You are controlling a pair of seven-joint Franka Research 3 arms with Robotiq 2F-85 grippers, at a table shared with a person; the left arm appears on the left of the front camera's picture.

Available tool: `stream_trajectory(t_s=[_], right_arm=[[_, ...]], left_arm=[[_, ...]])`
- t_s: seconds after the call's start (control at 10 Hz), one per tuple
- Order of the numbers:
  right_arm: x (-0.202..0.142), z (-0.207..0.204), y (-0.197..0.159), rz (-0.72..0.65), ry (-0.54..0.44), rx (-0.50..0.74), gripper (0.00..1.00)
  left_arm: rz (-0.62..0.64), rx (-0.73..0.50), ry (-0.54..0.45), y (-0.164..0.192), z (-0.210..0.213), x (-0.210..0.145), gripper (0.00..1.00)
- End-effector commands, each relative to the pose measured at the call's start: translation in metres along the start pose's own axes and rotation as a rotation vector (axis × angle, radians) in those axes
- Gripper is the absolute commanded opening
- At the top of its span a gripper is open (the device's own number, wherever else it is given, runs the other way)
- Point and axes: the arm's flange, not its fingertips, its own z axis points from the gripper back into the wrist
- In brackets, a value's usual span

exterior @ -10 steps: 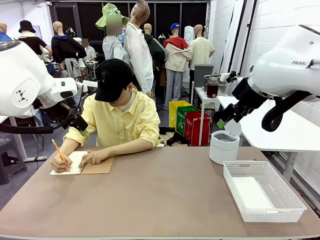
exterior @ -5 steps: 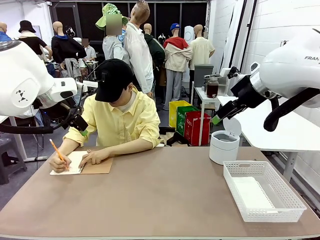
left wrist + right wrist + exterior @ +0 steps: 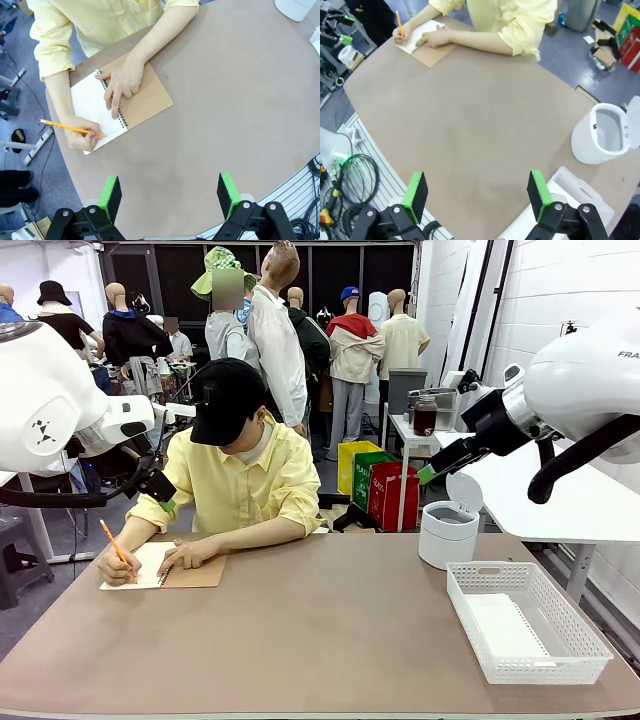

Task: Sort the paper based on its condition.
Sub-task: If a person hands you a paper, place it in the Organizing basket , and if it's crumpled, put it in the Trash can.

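**Fig. Desk at moment of sorting.** Notebook lies at the far-left desk edge, long axis slanted. One hand of the person pins it, the other writes on its open page w/ a pencil.

- **L jaws:** apart, pointing down at bare desk just short of the notebook. This is the nearer arm, so prob. the one to receive a sheet.
- **R jaws:** apart, held high near the white bin, well apart from the notebook.
- **Paper**: one white sheet appears to lie flat in the basket, R side.
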Motion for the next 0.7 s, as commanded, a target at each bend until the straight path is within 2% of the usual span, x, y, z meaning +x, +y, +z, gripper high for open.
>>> stream_trajectory(t_s=[0.0, 0.1, 0.6], right_arm=[[-0.008, -0.011, 0.0, -0.011, -0.023, -0.032, 1.0], [0.0, 0.0, 0.0, 0.0, 0.0, 0.0, 1.0], [0.0, 0.0, 0.0, 0.0, 0.0, 0.0, 1.0]], left_arm=[[-0.002, 0.004, 0.0, 0.001, 0.0, 0.0, 1.0], [-0.002, 0.004, 0.0, 0.001, 0.0, 0.0, 1.0], [-0.002, 0.004, 0.0, 0.001, 0.0, 0.0, 1.0]])
